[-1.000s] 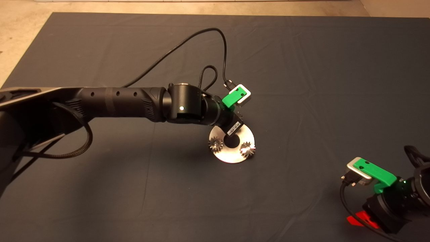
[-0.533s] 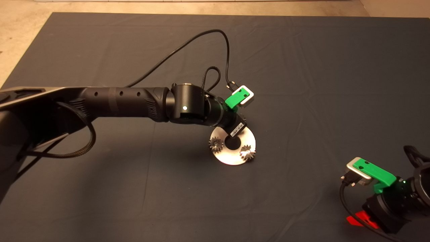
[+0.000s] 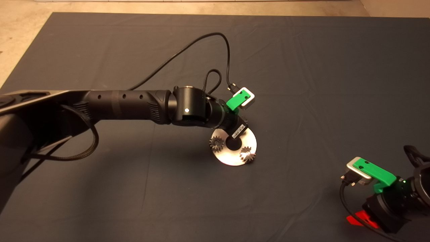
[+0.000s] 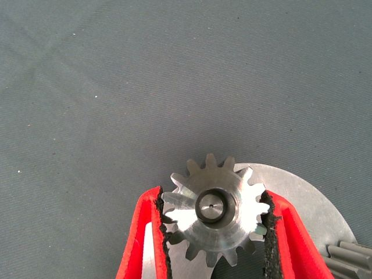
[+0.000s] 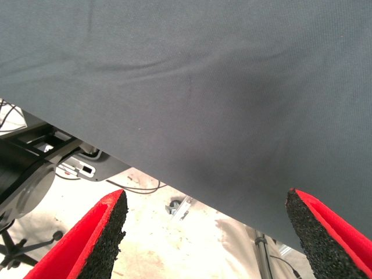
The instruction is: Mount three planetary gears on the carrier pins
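Observation:
A flat silver disc (image 3: 231, 158) lies at mid-mat. Two planetary gears (image 3: 216, 143) (image 3: 247, 154) sit on it, at its left and lower right. My left gripper (image 3: 237, 129) hangs over the disc's far rim and hides the third gear from above. In the left wrist view this gripper (image 4: 214, 195) is shut on that third gear (image 4: 215, 224). Both pads touch its teeth, and a carrier pin (image 4: 210, 206) shows in its centre hole above the disc (image 4: 308, 203). Another gear's edge (image 4: 351, 256) shows beside it. My right gripper (image 3: 357, 218) is parked at the lower right, open (image 5: 206, 197).
A black cable (image 3: 201, 40) loops from the left wrist across the mat behind the disc. The mat's edge and pale floor (image 3: 20, 40) lie at the far left. Beyond the mat, the right wrist view shows the floor and a chair base (image 5: 35, 192).
My left arm has shifted slightly to the right and towards the disc's centre with the gear in its fingers. The disc has edged a little to the right. The right arm has not moved.

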Robot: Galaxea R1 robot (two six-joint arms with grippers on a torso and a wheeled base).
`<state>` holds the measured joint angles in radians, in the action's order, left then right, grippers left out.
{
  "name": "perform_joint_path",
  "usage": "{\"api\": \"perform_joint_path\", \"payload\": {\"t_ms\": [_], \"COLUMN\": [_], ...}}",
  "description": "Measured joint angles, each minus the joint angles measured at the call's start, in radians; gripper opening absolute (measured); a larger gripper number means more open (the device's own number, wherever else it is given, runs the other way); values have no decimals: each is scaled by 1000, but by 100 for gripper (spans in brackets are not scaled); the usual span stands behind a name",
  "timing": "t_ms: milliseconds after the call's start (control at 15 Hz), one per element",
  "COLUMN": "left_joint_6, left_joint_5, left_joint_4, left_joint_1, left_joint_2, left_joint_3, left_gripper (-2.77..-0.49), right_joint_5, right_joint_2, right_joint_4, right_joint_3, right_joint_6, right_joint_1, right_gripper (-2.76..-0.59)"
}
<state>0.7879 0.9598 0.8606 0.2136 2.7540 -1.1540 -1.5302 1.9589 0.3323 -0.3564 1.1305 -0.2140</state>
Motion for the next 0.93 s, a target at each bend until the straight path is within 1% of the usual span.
{"api": "perform_joint_path", "payload": {"t_ms": [133, 333, 933], "left_joint_6": [0, -1, -4], "left_joint_5": [0, -6, -6], "left_joint_4": [0, 3, 3], "left_joint_1": [-1, -5, -5], "left_joint_2": [0, 0, 0], "left_joint_3": [0, 0, 0], "left_gripper": [-264, -264, -263], "right_joint_5": [-1, 0, -1], "right_joint_2": [0, 0, 0], "right_joint_4": [0, 0, 0], "right_joint_3": [0, 0, 0], "right_joint_6": [0, 0, 0], "right_joint_1": [0, -8, -9], "right_gripper": [-134, -134, -134]}}
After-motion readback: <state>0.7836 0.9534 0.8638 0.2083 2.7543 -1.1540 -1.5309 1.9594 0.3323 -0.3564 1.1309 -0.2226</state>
